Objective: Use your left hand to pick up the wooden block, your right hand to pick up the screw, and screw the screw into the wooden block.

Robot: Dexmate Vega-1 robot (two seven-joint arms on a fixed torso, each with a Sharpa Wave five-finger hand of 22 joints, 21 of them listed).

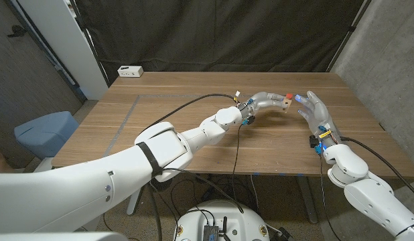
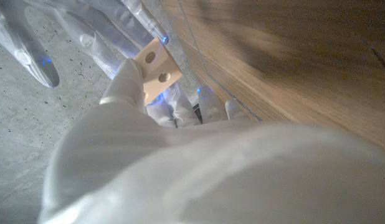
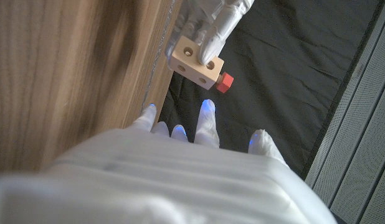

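My left hand (image 1: 266,102) reaches out over the middle right of the table and holds the wooden block (image 1: 285,105) above the tabletop. The block (image 3: 194,62) is pale and has round holes in its faces. The screw (image 3: 225,81) has a red head that sticks out of one side of the block, and it shows as a red spot (image 1: 288,97) in the head view. My right hand (image 1: 317,112) stands just right of the block, fingers spread and holding nothing, a short gap away from it. In the left wrist view my thumb lies against the block (image 2: 156,68).
A white box (image 1: 130,71) sits at the table's far left corner. A faint taped line (image 1: 126,120) runs across the left part of the wooden table (image 1: 180,90). A black cable (image 1: 193,104) trails along my left arm. A blue chair (image 1: 46,130) stands off the left edge.
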